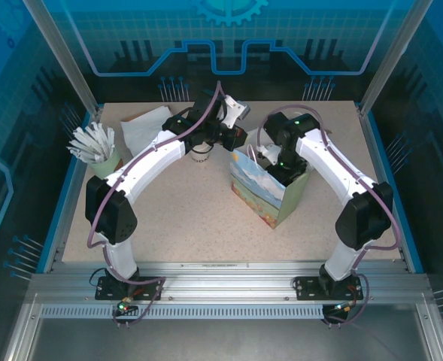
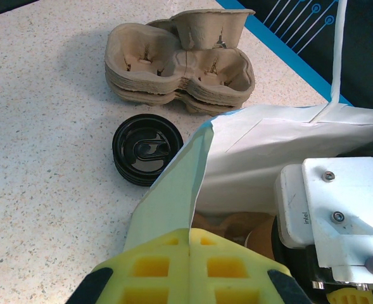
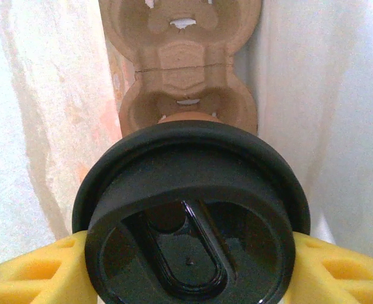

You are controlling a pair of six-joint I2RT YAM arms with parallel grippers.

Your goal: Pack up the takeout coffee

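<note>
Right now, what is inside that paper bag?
A cardboard cup tray lies at the bottom; the right pincer holds the lidded coffee over it. Its black lid hides the cup's body and the tray's near end.

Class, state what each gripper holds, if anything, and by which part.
The right gripper holds the coffee by its sides near the top. The left gripper pinches the bag by its rim.

The arms (image 1: 150,165) have white links, black joints and purplish cables (image 1: 219,94); the claw fingers (image 2: 158,266) are yellow, moulded with square recesses.
</note>
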